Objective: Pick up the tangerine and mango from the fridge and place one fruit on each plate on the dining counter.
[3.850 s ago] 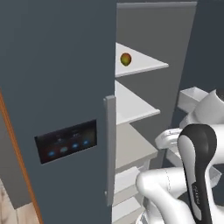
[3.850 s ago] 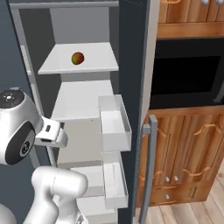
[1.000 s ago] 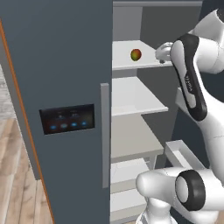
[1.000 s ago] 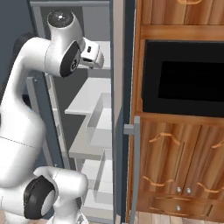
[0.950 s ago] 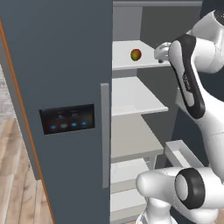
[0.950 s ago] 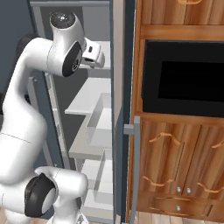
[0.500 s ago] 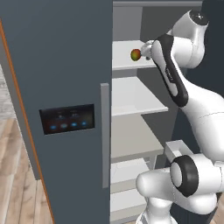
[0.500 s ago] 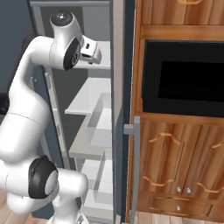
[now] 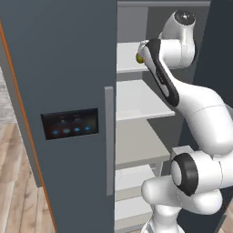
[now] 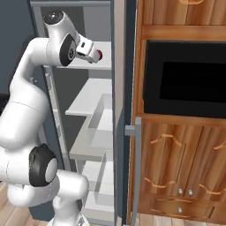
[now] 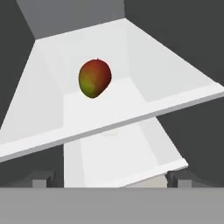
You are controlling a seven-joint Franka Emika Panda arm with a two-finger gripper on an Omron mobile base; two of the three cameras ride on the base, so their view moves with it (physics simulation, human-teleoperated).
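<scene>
Red-and-green oval mango [image 11: 94, 78] lying on pale grey upper shelf [image 11: 52, 105] inside tall dark slate-grey fridge [image 9: 68, 91], well back from the shelf's front edge. Two-finger pincer [image 11: 109, 178] spread to full width, gripping nothing, touching nothing, raised to shelf height and pointed at the fruit.

wood cabinets [image 10: 176, 176], blk oven [image 10: 185, 77], wood floor [image 9: 13, 191]

Pale wooden plank floor [image 9: 13, 182] at seven o'clock in the left base view. Warm wood-fronted cabinets [image 10: 181, 167] at four o'clock in the right base view, with a black built-in oven [image 10: 185, 79] at two o'clock.
</scene>
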